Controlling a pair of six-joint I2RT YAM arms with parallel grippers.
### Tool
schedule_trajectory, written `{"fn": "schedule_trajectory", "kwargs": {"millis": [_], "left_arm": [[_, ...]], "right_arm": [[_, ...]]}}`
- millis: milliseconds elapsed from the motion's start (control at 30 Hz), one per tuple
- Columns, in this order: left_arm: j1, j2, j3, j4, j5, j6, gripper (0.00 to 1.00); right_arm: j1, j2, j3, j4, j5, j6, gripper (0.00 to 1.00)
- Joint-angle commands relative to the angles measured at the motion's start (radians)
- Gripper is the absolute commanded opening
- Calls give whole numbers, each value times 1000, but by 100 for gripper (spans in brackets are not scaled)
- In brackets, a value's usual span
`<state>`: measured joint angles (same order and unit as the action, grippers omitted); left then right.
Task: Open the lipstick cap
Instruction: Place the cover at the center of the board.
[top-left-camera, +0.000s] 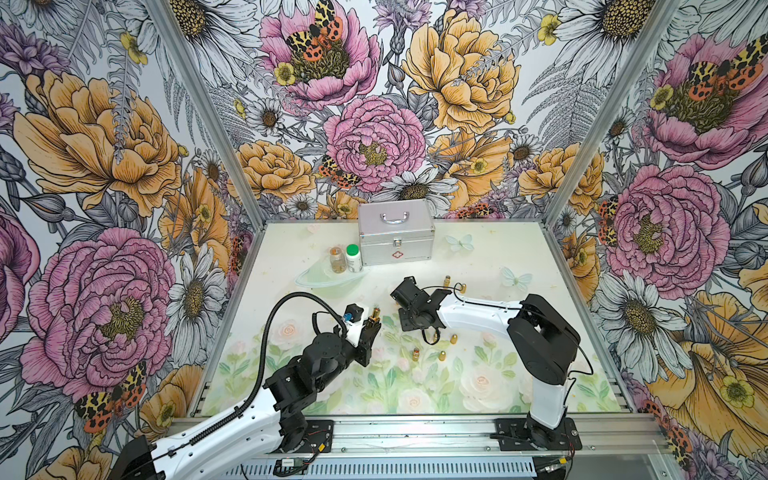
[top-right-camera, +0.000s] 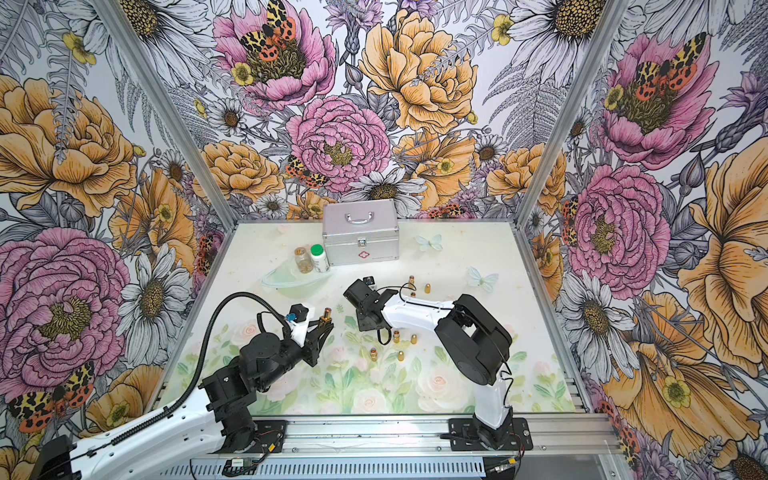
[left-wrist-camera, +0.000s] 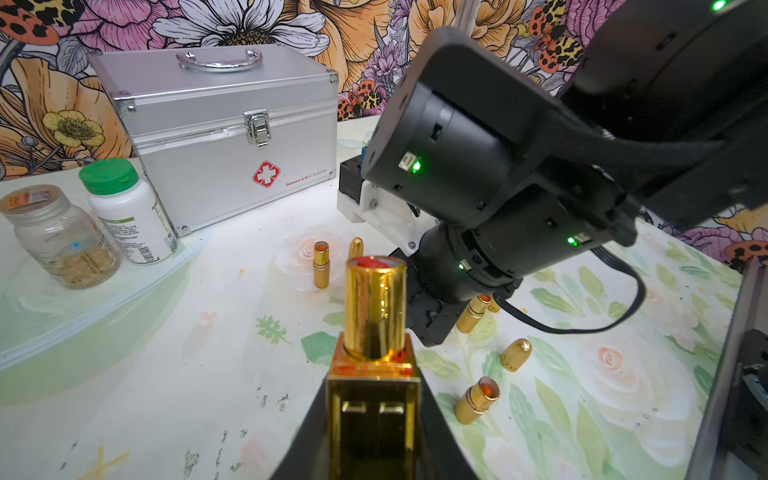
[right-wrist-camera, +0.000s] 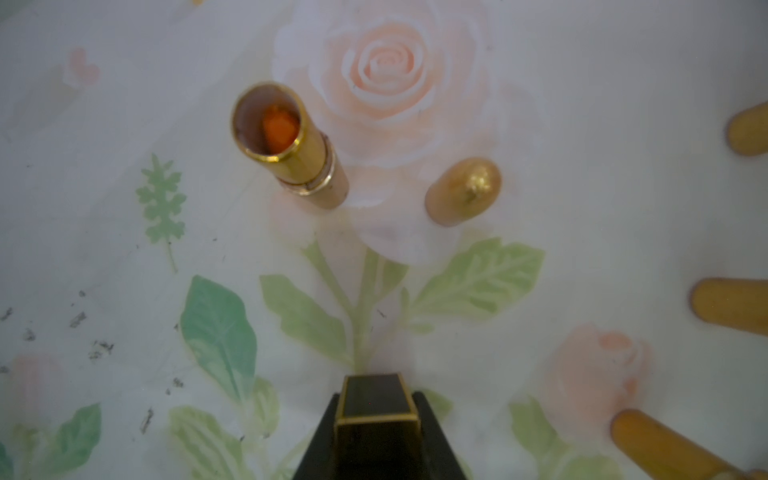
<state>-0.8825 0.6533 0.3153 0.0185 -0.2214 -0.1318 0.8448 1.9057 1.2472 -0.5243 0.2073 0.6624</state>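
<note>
Gripping lipstick (left-wrist-camera: 375, 309) in left end effector (left-wrist-camera: 374, 411), cap (right-wrist-camera: 377, 400) in right end effector (right-wrist-camera: 377, 430); "GLosen" case (left-wrist-camera: 232, 137).

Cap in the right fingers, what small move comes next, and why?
Probably lower the cap in the right fingers and set it on the table: it is already off, the lipstick stands uncovered in the left fingers, and the mat lies right ahead.

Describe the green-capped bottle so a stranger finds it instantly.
Find the silver case at the table's back. Two containers stand by its front corner. The white bottle is nearer the case, opaque with a green cap, unlike the clear jar beside it.
</note>
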Motion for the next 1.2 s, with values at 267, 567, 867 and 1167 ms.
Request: {"fn": "schedule_trajectory", "kwargs": {"millis": [267, 567, 867, 1167], "left_arm": [[23, -18, -11, 5, -13, -12, 0], [32, -14, -3, 3, 2, -10, 0], [39, -5, 10, -6, 31, -5, 0], [42, 50, 43, -13, 76, 12, 0]], "right_arm": [[-8, 45, 31, 36, 50, -4, 26], [-6, 28, 34, 40, 50, -17, 36], [-9, -66, 16, 35, 22, -14, 46], [-28, -253, 5, -75, -101, -37, 53]]}}
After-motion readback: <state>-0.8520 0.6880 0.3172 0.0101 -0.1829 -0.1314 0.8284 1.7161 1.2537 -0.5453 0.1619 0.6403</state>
